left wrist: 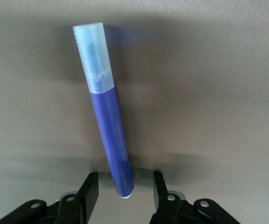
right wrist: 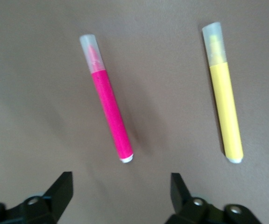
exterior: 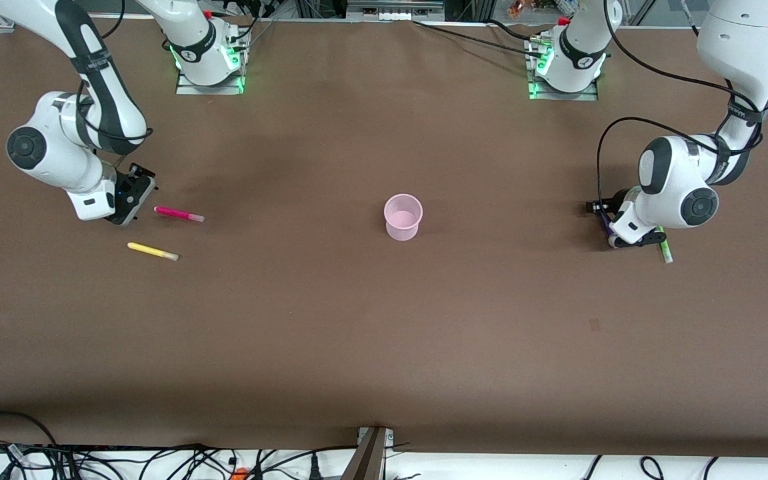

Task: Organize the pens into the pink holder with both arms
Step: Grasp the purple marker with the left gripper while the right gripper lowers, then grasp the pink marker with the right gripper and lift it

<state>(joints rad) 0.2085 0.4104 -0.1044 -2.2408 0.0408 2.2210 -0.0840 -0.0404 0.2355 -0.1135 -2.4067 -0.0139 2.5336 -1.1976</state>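
Here, the brown table carries everything. The right arm reaches down at its own end of the table; the left arm does the same at the other end.

The right gripper is still well above the table, near the butt end of the pink pen. In the right wrist view its fingers are spread wide with nothing between them; the pink pen and the yellow pen both lie flat on the table, clear of the fingers.

The left gripper is low over the table, mostly hidden by the wrist in the front view. In the left wrist view its fingers are parted, one on each side of the butt end of the purple pen, with a visible gap on both sides; not clenched. The purple pen lies flat, pale cap pointing away from the gripper.

The holder stands upright near the table's middle, well apart from both grippers; no pen shows inside it.

The pink pen lies farther from the front camera than the yellow pen; the two are near each other, not touching, roughly parallel.

The green pen pokes out from under the left wrist, only its lower part visible.
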